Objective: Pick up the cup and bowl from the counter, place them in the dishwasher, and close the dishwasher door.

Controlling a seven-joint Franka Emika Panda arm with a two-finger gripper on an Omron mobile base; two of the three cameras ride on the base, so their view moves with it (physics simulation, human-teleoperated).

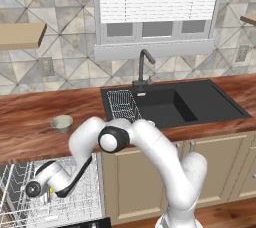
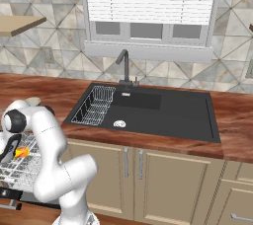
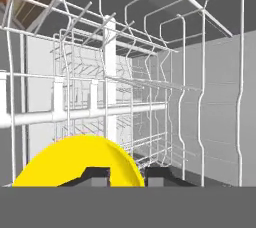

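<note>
My gripper is down inside the white wire rack of the dishwasher, shut on the rim of the yellow cup. The cup shows as a small yellow patch beside my hand in the left base view and as yellow with orange in the right base view. The pale grey-green bowl stands upright on the reddish-brown counter, above the dishwasher and well apart from the gripper. The rack is pulled out in front of the counter; the dishwasher door is open under it, its black edge in view.
A black sink with a wire basket and a dark faucet lies to the right. Beige cabinet doors run under the counter. Rack wires stand close around the hand. A pale wooden shelf hangs on the wall.
</note>
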